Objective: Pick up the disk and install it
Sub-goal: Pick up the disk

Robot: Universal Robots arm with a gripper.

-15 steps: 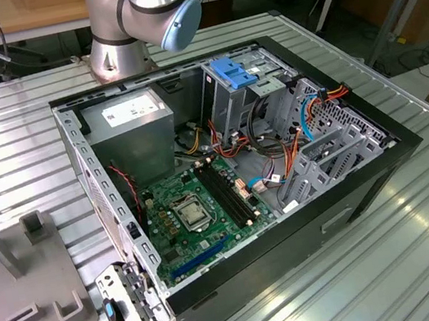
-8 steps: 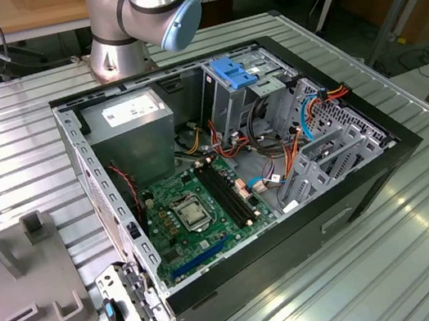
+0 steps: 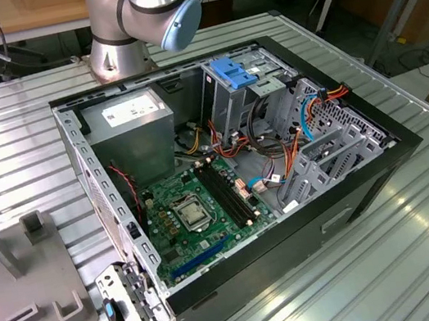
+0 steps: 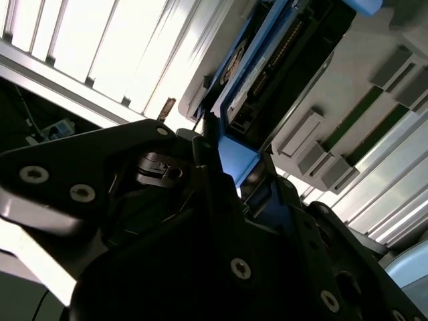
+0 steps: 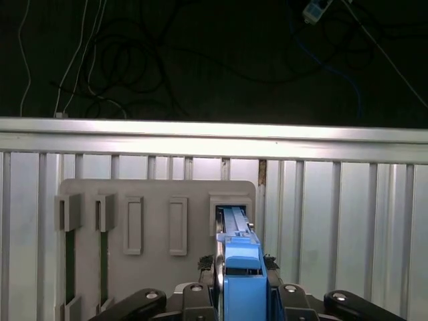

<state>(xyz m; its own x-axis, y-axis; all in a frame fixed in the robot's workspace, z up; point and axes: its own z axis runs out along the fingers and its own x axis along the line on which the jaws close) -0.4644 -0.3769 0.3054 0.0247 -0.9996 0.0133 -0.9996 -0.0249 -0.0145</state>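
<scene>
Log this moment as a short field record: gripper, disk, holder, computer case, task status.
gripper: gripper over the holder plate, fingers closed against both sides of the disk
disk: disk with blue rails, on edge, seated in a slot of the holder plate
holder plate: grey holder plate lying on the slatted metal table, at the exterior view's left of the computer case
computer case: computer case lying open, motherboard exposed
task status: disk gripped, not yet in the case
</scene>
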